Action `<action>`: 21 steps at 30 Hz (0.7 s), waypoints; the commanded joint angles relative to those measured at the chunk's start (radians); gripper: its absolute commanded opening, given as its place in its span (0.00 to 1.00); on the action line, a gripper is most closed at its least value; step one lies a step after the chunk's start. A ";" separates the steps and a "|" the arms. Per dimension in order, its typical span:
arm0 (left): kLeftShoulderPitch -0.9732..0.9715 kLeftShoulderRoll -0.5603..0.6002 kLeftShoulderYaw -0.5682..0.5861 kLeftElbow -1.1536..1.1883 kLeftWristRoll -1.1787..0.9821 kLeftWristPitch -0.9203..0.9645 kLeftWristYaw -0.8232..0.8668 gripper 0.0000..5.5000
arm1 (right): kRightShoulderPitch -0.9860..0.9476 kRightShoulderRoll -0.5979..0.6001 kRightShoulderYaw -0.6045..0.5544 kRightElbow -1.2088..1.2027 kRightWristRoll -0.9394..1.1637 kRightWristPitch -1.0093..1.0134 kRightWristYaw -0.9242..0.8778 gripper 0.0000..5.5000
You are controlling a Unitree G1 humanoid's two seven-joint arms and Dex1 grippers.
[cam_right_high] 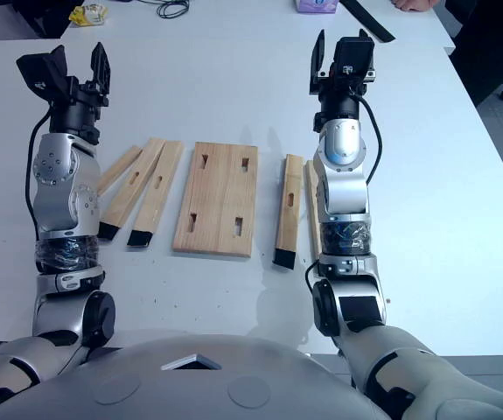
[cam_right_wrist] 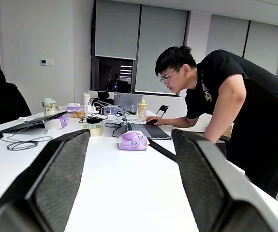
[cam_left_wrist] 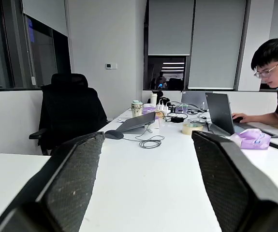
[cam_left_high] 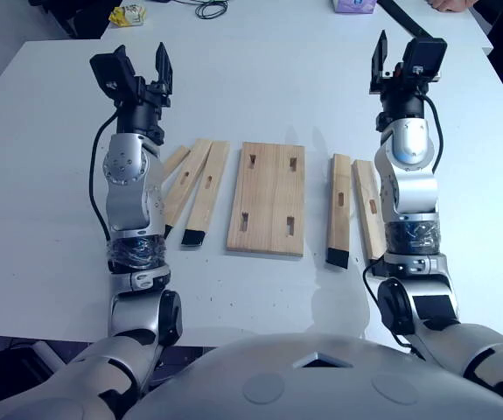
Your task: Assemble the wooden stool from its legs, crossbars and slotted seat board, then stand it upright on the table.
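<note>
The slotted seat board (cam_left_high: 267,198) lies flat in the middle of the white table (cam_left_high: 260,96). To its left lie two long legs with black tips (cam_left_high: 209,188) (cam_left_high: 188,179) and a shorter crossbar (cam_left_high: 176,160). To its right lie another black-tipped leg (cam_left_high: 339,208) and a piece (cam_left_high: 369,214) partly hidden under my right forearm. Raised above the table beyond the left pieces, my left gripper (cam_left_high: 139,66) (cam_left_wrist: 151,183) is open and holds nothing. My right gripper (cam_left_high: 401,61) (cam_right_wrist: 129,179), beyond the right pieces, is also open with nothing in it.
At the table's far edge are a purple tissue pack (cam_left_high: 353,5), a yellow packet (cam_left_high: 129,13) and a coiled cable (cam_left_high: 210,9). Bare table surrounds the wooden parts. A person works at a laptop (cam_left_wrist: 221,113) on the desk beyond, away from the parts.
</note>
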 commanded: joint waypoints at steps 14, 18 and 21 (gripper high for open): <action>-0.053 -0.078 -0.005 0.045 0.042 -0.053 0.122 0.61 | -0.066 0.011 0.029 0.074 -0.014 -0.066 0.004 0.56; -0.066 -0.051 -0.001 0.052 0.043 -0.054 0.107 0.61 | -0.064 0.020 0.019 0.079 0.002 -0.066 0.001 0.56; -0.068 -0.042 -0.004 0.049 0.033 -0.050 0.096 0.61 | -0.069 0.016 0.012 0.082 0.007 -0.065 -0.001 0.56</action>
